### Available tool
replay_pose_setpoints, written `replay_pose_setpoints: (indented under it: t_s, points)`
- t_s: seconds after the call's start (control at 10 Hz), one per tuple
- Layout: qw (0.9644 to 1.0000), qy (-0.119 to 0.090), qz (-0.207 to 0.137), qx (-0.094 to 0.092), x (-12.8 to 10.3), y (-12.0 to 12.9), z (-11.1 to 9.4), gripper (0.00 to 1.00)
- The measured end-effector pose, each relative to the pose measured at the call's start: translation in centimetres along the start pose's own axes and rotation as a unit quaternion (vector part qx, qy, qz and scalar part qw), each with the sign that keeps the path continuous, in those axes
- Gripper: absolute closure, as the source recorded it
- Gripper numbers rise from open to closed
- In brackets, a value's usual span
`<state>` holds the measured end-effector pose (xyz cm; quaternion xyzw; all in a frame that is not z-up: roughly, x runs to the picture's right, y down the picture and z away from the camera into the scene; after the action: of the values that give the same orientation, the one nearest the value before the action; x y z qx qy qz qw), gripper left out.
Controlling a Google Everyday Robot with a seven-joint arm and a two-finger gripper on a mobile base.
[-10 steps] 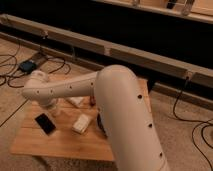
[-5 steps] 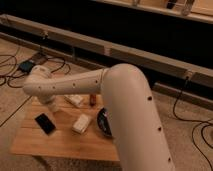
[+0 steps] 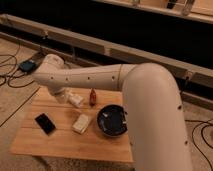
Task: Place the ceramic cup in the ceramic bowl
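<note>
Gripper (image 3: 66, 96) raised over the back left of the table (image 3: 60, 142), jaws closed clear of the cup (image 3: 76, 100); firm hold not confirmed. Cup lies tilted just left of the bottle (image 3: 92, 97), position unchanged. Bowl (image 3: 112, 121) stands apart to the right, more exposed since the arm (image 3: 150, 100) shifted.

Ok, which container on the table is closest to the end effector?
The pale ceramic cup, nearest the end effector; the brown bottle stands beside it, the black ceramic bowl farther right.
</note>
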<state>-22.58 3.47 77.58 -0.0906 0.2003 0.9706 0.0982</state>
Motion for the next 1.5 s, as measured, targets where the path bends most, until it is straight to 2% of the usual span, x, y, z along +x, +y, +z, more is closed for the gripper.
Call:
replay_pose_setpoints:
  t_s: [0.2,0.4,0.9,1.2,1.4,1.5]
  points:
    - [0.9993,-0.01,0.036,-0.004,-3.6,-0.2,-1.3,1.0]
    - [0.9967,-0.021,0.077,-0.011,-7.4,-1.0,-2.4,1.0]
    - [0.9869,-0.044,0.155,-0.01,-13.3,-6.3,-4.1,1.0]
    - [0.9776,-0.058,0.202,0.0,-16.5,-9.7,-3.8,1.0]
    - [0.9691,-0.068,0.237,0.006,-18.9,-11.8,-3.5,1.0]
    - [0.9661,-0.072,0.248,0.008,-19.6,-12.5,-3.4,1.0]
